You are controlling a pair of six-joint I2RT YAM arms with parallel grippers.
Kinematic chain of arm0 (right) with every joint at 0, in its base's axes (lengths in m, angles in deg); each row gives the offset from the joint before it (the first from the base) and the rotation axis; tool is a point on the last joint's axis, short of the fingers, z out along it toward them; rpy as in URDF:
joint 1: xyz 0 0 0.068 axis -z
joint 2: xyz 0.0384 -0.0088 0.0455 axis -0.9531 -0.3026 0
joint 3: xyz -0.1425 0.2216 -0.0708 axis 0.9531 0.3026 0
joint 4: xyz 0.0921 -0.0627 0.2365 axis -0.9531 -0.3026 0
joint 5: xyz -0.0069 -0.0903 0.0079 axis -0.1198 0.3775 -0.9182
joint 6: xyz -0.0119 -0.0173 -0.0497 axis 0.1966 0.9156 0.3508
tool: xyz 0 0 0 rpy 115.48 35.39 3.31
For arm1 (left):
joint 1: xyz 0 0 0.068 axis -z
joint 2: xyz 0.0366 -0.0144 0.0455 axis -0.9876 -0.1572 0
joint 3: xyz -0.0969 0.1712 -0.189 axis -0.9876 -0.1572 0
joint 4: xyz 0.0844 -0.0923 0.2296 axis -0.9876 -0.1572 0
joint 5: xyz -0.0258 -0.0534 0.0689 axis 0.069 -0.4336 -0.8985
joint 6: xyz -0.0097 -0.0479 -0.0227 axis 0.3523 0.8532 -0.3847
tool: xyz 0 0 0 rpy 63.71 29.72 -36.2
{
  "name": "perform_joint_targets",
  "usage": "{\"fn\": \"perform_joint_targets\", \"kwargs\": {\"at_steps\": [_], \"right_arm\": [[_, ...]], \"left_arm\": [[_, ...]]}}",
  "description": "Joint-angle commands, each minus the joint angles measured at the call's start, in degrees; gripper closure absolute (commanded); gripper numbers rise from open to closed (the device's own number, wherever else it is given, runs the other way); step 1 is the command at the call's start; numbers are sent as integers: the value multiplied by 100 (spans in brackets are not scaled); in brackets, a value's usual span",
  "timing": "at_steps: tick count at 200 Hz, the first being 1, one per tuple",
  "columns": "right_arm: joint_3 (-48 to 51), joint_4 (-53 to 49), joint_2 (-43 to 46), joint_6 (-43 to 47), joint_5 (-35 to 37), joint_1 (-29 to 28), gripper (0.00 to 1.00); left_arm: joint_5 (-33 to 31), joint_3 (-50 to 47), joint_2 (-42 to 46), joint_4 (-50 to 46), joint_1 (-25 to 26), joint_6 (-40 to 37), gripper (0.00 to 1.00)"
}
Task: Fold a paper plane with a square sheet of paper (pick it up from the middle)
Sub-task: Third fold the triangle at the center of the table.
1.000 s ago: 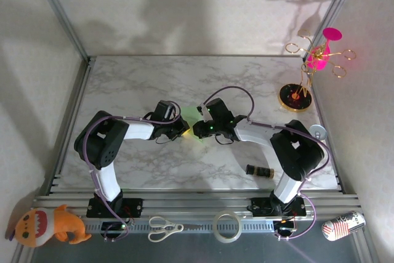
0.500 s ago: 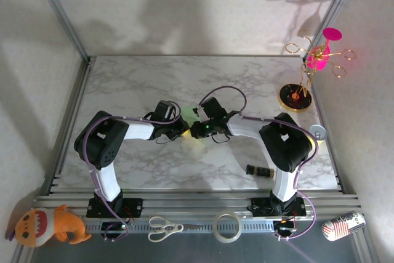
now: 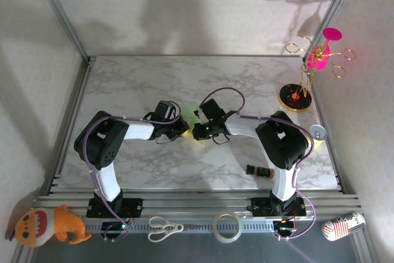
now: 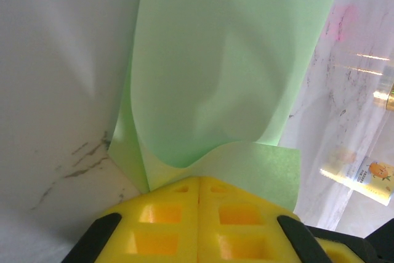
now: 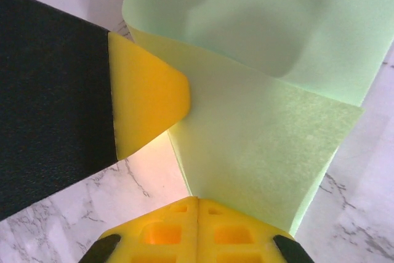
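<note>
The square sheet of paper [image 3: 189, 116] is light green and hangs curled between my two grippers at mid-table. My left gripper [image 3: 183, 129] is shut on one edge of it; in the left wrist view the sheet [image 4: 228, 72] rises from the closed yellow pads [image 4: 199, 180] and bows over. My right gripper [image 3: 198, 130] is shut at the same folded end; in the right wrist view the paper [image 5: 265, 140] stands up from its closed tips [image 5: 197, 200]. The left gripper's yellow finger [image 5: 148, 100] sits close on the left, touching the sheet. No paper plane shape shows; the sheet is only bent.
A gold stand with a pink ornament [image 3: 295, 95] is at the back right. A small dark bottle [image 3: 260, 170] lies near the right arm's base and a silver disc [image 3: 317, 132] by the right edge. Scissors [image 3: 165, 228], tape roll [image 3: 226, 226], plush toy [image 3: 49, 226] and can [image 3: 343, 225] sit on the front rail.
My right arm has drawn its elbow in and its gripper has come down a little. The paper between them has bowed up more. The left arm has hardly moved.
</note>
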Motion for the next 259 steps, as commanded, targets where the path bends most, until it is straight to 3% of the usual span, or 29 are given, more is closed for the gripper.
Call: {"fn": "perform_joint_targets", "kwargs": {"at_steps": [1,115,259], "right_arm": [[-137,-203,-115,90,169,-34,92],[49,-503,61,229,-74,-20,91],[595,-862,553,432,163,-15,90]], "left_arm": [[-549,-196,-261,-814,9,-35,94],[-567,-204,-235,-840,-22,-79,95],[-544,-169,-213,-891,-53,-144,95]]}}
